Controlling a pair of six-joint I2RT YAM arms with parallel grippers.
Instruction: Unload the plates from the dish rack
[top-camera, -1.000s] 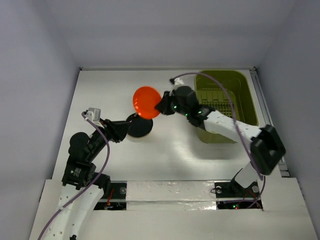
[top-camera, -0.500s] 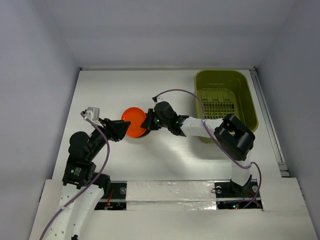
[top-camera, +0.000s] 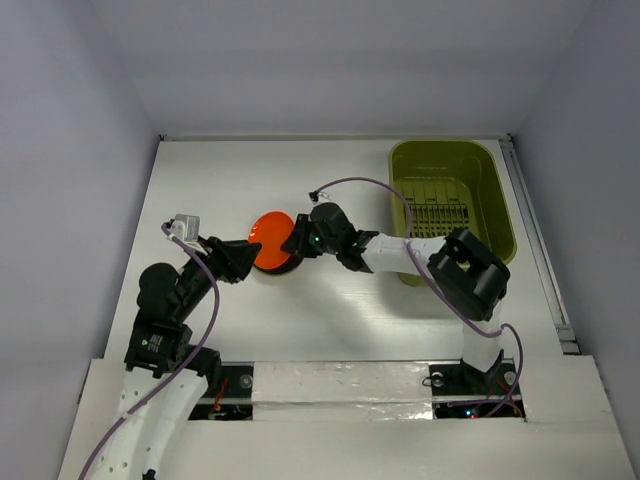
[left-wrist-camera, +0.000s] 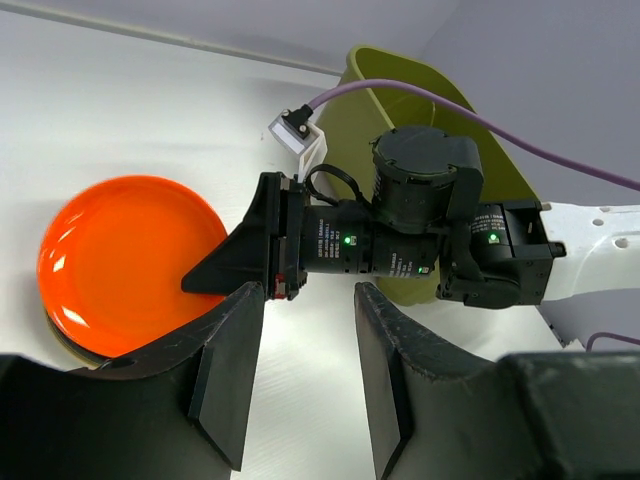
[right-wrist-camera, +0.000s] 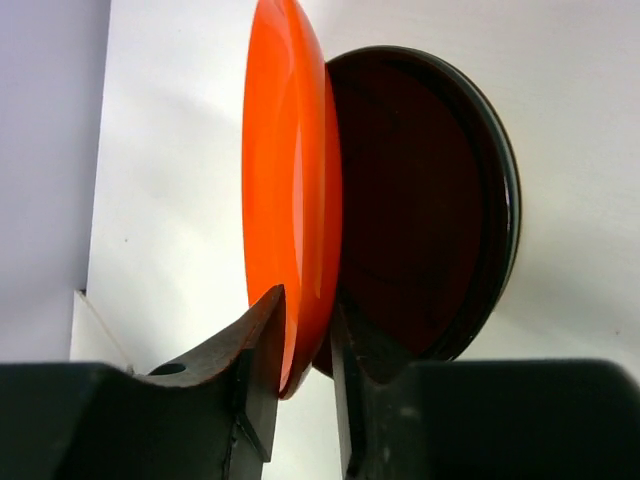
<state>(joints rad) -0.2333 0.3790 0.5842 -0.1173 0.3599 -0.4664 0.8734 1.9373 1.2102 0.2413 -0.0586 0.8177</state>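
Note:
My right gripper is shut on the rim of the orange-red plate. It holds the plate tilted just over the black plate, which lies on the table left of centre. In the right wrist view the fingers pinch the orange-red plate's near edge, with the black plate behind it. My left gripper is open and empty, close beside the orange-red plate. The olive-green dish rack stands at the far right; no plate shows in it. The tan plate's rim shows beneath the black plate; the light blue plate is not in view.
The right arm's purple cable loops above the table between the plates and the rack. The rack's near wall stands behind the right wrist in the left wrist view. Grey walls close in the white table on three sides.
My right arm has carried the orange-red plate left and down, from mid-air near the rack to just over the black plate, tilting it slightly in the last half second. The left arm has not moved.

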